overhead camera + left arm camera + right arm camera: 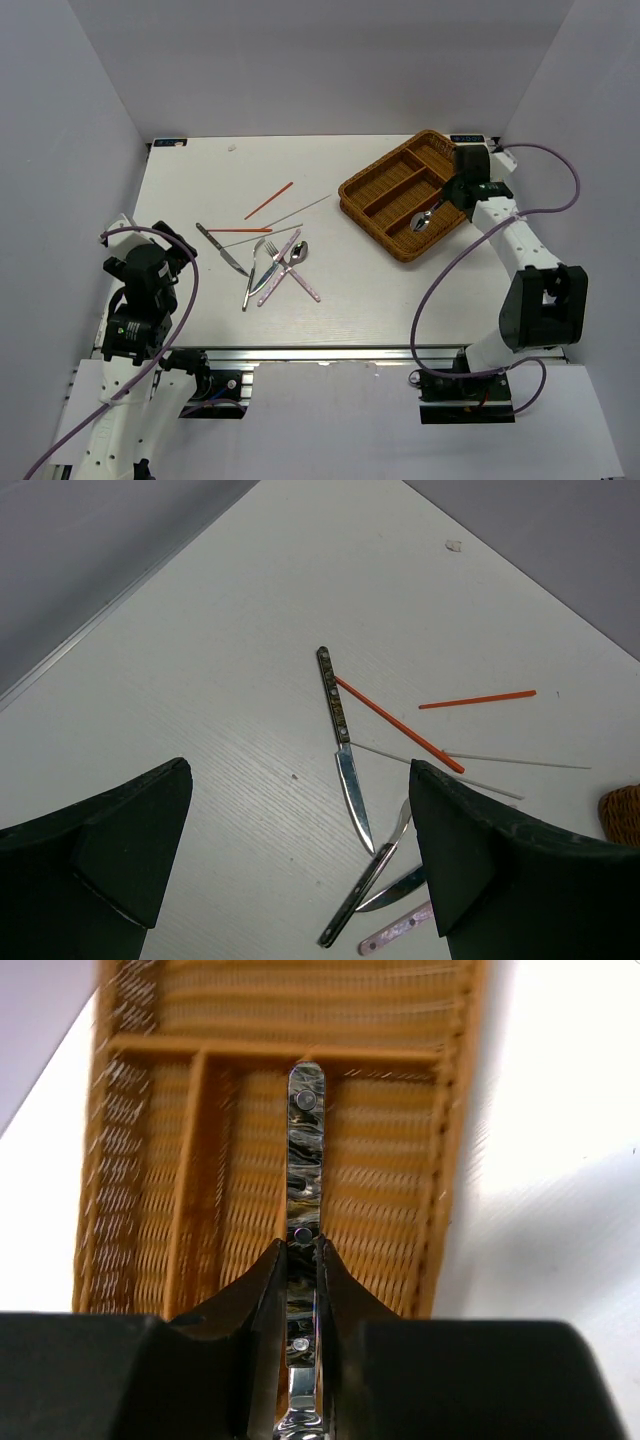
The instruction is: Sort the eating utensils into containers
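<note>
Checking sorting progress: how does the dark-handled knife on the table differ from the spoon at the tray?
The knife lies flat on the table; the spoon is clamped in the right gripper at the tray. The knife ends in a blade, the spoon in a rounded bowl. Both have dark mottled, riveted handles.
</note>
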